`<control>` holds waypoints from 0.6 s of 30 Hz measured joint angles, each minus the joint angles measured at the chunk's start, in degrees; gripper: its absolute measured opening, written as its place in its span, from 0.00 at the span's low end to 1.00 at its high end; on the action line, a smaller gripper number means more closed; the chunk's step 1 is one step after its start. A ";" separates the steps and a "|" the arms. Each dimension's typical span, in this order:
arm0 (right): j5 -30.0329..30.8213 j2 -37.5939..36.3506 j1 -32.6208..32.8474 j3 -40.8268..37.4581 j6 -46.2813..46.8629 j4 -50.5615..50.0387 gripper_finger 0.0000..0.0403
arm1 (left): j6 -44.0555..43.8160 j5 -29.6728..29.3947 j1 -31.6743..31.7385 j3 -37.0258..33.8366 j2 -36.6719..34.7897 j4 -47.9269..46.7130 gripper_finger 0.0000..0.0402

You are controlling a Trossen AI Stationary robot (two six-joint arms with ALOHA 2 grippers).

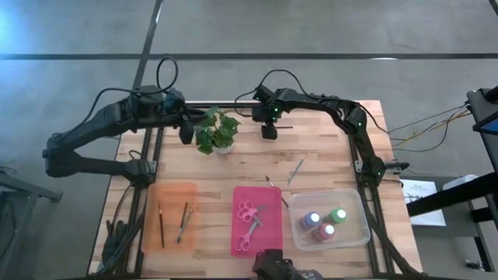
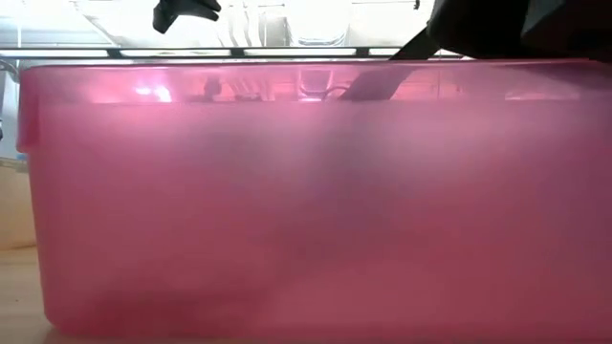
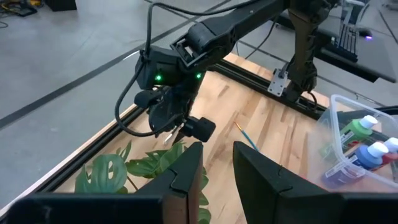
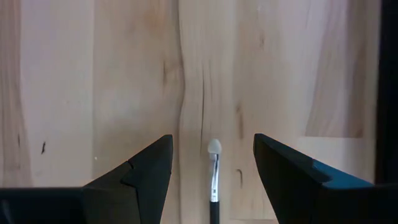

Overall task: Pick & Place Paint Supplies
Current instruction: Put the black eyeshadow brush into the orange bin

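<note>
Pink tray [image 2: 306, 210]: fills the low view; in the high view it lies at 6 o'clock on the table [image 1: 327, 155], holding two pink-handled scissors [image 1: 248, 222].
Brush under right claw: white-tipped brush [image 4: 214, 180] lies on bare wood between the right gripper [image 4: 212, 163] fingers, untouched; fingers spread wide, holding nothing.
Right gripper place: about 12 o'clock, above the table's far part [image 1: 269, 131].
Loose brushes: two [image 1: 296, 170] near the table's centre.
Orange tray [image 1: 148, 225]: 8 o'clock, three brushes [image 1: 184, 222] inside.
Clear bin [image 1: 354, 233]: 4 o'clock, three paint bottles [image 1: 324, 223].
Left gripper [image 1: 186, 132]: 11 o'clock, beside the potted plant [image 1: 216, 131]; fingers parted, empty.
</note>
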 joint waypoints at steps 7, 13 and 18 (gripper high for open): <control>-0.04 -0.01 0.00 -0.10 0.02 -1.18 0.54 | -1.38 0.02 0.00 0.00 -0.55 -0.48 0.24; -0.02 -0.56 0.02 -0.10 0.07 -2.31 0.54 | -1.69 0.02 -0.02 0.00 -0.76 -0.60 0.24; -0.01 -1.93 0.07 -0.10 0.18 -3.57 0.54 | -1.69 0.02 -0.02 0.00 -0.76 -0.58 0.24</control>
